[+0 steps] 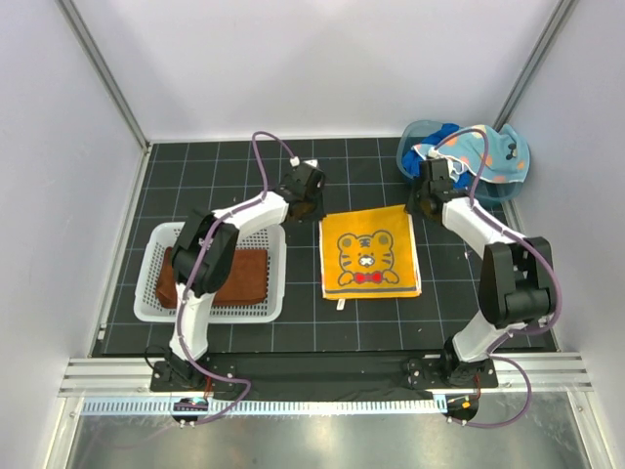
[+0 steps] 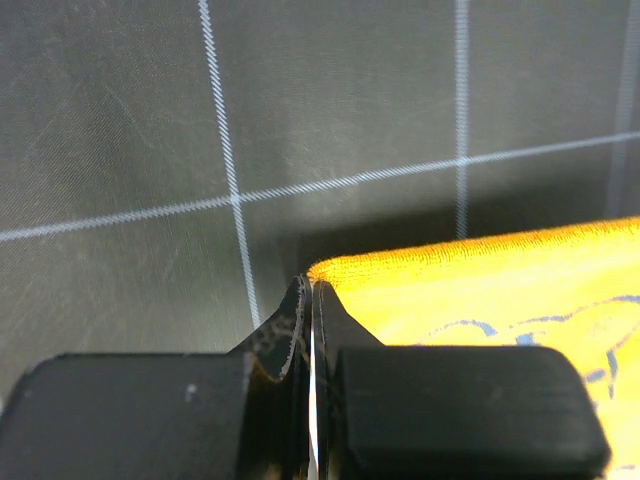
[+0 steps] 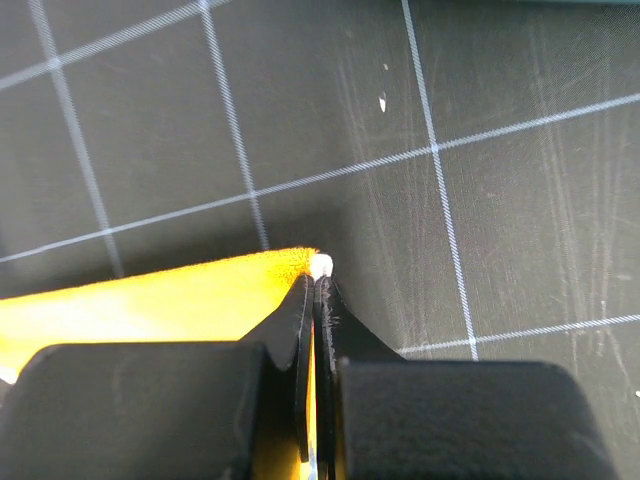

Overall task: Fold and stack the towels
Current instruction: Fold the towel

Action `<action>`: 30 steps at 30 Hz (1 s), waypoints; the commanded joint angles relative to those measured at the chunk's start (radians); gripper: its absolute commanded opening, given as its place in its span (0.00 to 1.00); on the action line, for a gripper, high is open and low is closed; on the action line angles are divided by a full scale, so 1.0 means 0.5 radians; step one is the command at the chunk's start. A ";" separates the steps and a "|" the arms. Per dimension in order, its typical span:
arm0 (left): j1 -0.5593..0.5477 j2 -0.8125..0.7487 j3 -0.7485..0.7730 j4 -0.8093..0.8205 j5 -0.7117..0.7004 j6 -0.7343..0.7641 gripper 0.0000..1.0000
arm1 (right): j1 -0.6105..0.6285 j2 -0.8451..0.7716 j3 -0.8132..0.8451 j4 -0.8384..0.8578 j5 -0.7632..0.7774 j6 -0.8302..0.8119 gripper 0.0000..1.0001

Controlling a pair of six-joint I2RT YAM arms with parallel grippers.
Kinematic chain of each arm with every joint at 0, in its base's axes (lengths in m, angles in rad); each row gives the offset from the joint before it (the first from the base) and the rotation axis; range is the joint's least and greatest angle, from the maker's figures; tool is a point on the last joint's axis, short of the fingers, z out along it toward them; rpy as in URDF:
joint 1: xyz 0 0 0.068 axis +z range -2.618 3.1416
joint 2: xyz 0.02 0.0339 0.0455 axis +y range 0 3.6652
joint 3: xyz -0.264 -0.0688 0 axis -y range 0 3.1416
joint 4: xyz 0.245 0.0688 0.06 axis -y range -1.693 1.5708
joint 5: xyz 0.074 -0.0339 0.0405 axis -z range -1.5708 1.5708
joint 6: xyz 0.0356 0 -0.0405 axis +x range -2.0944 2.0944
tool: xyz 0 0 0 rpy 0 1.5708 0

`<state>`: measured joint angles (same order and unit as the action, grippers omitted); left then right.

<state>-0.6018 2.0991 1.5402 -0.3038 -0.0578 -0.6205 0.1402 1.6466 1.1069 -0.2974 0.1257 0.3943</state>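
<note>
Jaws on both sides are pinched tight on the yellow towel (image 1: 402, 233): left gripper (image 2: 310, 285) has its far left corner, right gripper (image 3: 318, 270) the far right one. Towel lies flat on the mat (image 1: 303, 337), cartoon tiger (image 1: 365, 256) with a red bow on it. Rust-brown towel (image 1: 217, 277) sits in the white basket (image 1: 156, 311), spotted blue towel (image 1: 485, 151) drapes over the blue tub (image 1: 411, 137)

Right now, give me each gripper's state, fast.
Left gripper: shut, pinching the far left corner of the yellow tiger towel.
Right gripper: shut, pinching that towel's far right corner.
</note>
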 commanded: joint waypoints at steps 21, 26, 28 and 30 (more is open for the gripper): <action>-0.327 -0.795 -0.804 0.264 -0.080 -0.112 0.00 | -0.010 -0.839 -0.686 -0.086 0.000 0.279 0.01; -0.382 -0.912 -0.960 0.264 -0.127 -0.158 0.00 | -0.013 -0.949 -0.793 -0.181 0.019 0.371 0.01; -0.398 -0.970 -0.991 0.258 -0.145 -0.161 0.00 | -0.010 -0.980 -0.818 -0.212 0.022 0.420 0.01; -0.416 -1.004 -1.006 0.221 -0.170 -0.158 0.00 | -0.010 -1.001 -0.848 -0.227 0.019 0.451 0.01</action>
<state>-0.8017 1.6608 1.0458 -0.2081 -0.0841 -0.6918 0.1398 1.1839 0.6964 -0.3920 0.1085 0.5709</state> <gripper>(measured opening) 0.012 0.034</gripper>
